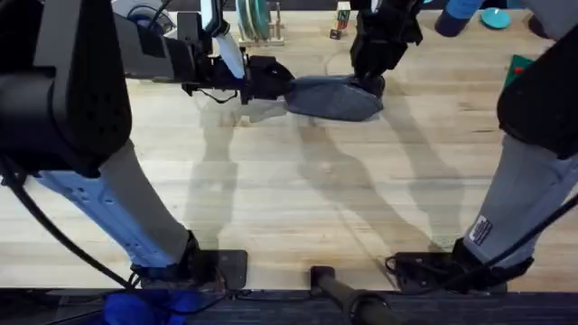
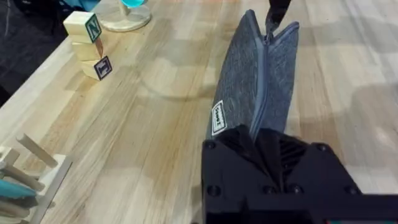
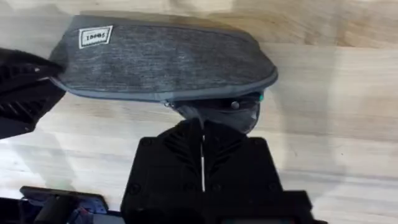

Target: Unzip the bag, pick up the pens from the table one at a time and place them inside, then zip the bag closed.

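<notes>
The grey-blue bag lies at the far middle of the table, its lengthwise zipper partly open at the right end. My left gripper reaches in from the left and is shut on the bag's left end, beside the white label. My right gripper comes down on the bag's right end with its fingers shut on a small grey piece at the zipper edge, apparently the pull tab. The pens are out of view.
Lettered wooden blocks and a round-based stand sit beyond the bag, with a wooden peg rack further left. Blue items line the far edge.
</notes>
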{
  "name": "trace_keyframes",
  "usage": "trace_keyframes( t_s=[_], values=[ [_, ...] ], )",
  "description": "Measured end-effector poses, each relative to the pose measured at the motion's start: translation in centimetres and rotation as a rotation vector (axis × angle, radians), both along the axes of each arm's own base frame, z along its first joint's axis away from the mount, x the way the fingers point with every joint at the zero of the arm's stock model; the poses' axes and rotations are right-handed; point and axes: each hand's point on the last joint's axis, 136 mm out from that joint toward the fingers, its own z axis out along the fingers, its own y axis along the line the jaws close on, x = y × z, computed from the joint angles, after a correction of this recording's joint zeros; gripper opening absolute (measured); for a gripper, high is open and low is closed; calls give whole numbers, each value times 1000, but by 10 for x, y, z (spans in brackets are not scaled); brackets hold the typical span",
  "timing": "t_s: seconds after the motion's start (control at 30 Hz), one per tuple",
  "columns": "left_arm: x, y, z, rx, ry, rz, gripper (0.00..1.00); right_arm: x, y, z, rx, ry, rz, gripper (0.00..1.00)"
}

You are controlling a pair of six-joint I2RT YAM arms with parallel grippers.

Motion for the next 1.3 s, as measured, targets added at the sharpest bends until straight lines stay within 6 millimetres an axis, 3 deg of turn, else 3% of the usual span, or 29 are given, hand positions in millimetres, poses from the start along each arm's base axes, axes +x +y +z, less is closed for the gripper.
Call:
trace_keyframes(
  t_s=[0.4, 1.1, 1.3],
  values=[
    [1, 1, 0, 3, 0, 4, 41, -5, -39, -13, -25, 70, -88, 34],
    [1, 1, -1, 3, 0, 4, 42, -6, -70, -16, -44, 99, -148, 35],
    [1, 1, 0, 3, 0, 4, 41, -12, -80, -35, -38, 142, -179, 35]
  ],
)
